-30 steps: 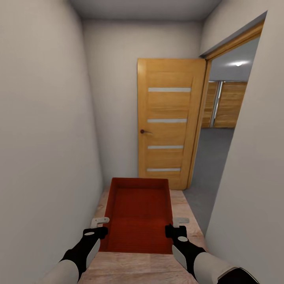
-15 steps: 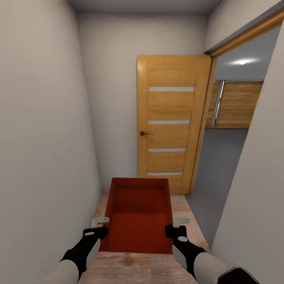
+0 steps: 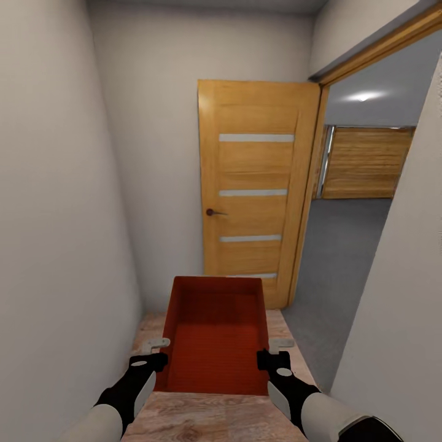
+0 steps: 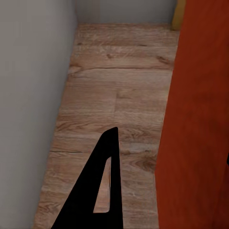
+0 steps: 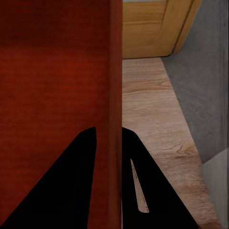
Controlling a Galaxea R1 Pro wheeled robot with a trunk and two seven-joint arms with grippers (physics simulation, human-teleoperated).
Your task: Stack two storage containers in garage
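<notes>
One orange-red storage container (image 3: 215, 344) hangs in front of me over light wood planks, held level by its two long side walls. My left gripper (image 3: 161, 358) is shut on its left wall; in the left wrist view one black finger (image 4: 106, 191) lies outside that wall (image 4: 200, 119). My right gripper (image 3: 265, 357) is shut on the right wall, and in the right wrist view its fingers (image 5: 76, 181) straddle the thin wall (image 5: 114, 71). The bin looks empty. Through the doorway at right lies the garage with its dark grey floor (image 3: 344, 258).
I stand in a narrow hallway with white walls close on the left (image 3: 61, 215) and right (image 3: 399, 307). A wooden door with glass slits (image 3: 252, 190) stands open ahead, beside the doorway. Wood-panelled garage wall (image 3: 365, 162) shows at the back.
The whole view has shifted: the door and doorway look nearer and sit further left, so the camera has moved. The container and both grippers keep the same place in the view.
</notes>
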